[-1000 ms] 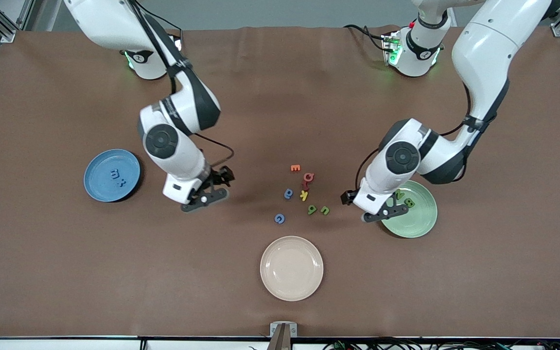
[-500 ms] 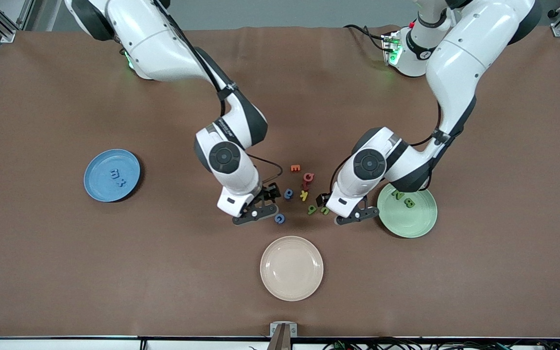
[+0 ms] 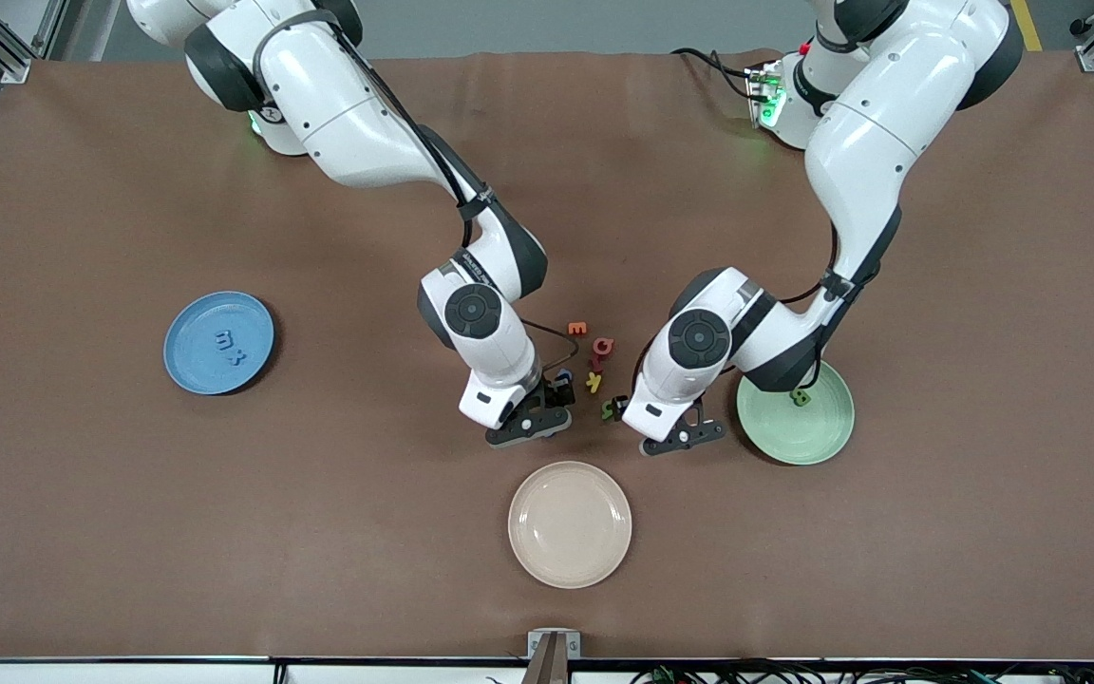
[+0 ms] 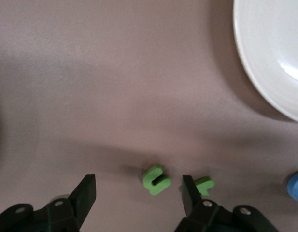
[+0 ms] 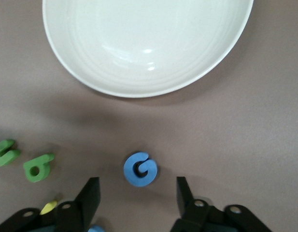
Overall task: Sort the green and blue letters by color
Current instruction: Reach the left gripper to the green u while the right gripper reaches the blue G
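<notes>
Letters G and u, mid-table, look light, soft and thin, so we'd pinch their outer edges low with right gripper and left gripper, both spread open above them.

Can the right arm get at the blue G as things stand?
Probably yes. The right gripper hangs open over the blue G, which lies flat on bare table between the fingers' line, apart from the cream plate and the green letters.
</notes>
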You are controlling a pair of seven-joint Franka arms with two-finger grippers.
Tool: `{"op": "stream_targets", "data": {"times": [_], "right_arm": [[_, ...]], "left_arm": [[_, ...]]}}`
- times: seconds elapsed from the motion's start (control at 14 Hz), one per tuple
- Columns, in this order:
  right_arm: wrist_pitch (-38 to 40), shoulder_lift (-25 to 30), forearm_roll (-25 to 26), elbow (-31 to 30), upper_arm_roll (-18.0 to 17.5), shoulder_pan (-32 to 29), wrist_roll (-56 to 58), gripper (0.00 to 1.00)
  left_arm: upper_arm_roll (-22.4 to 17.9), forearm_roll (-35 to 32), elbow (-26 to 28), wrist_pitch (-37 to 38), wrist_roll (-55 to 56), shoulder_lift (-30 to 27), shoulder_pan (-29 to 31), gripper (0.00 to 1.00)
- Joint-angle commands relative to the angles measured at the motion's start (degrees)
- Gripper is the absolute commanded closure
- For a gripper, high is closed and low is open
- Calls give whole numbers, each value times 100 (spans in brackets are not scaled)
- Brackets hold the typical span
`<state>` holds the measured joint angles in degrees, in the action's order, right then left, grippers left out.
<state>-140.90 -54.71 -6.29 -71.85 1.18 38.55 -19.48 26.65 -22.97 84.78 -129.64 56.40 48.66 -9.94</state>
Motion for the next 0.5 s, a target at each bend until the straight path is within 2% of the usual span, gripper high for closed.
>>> {"op": "stream_targets", "data": {"times": [0.0, 0.43], "right_arm": [[-16, -216, 93, 338, 75, 65, -118, 32], [-210, -374, 146, 329, 110, 197, -153, 33]], "left_arm": [[-72, 3, -287, -183, 125, 232, -157, 21], [-134, -6, -252, -255, 152, 276, -237, 30]]}}
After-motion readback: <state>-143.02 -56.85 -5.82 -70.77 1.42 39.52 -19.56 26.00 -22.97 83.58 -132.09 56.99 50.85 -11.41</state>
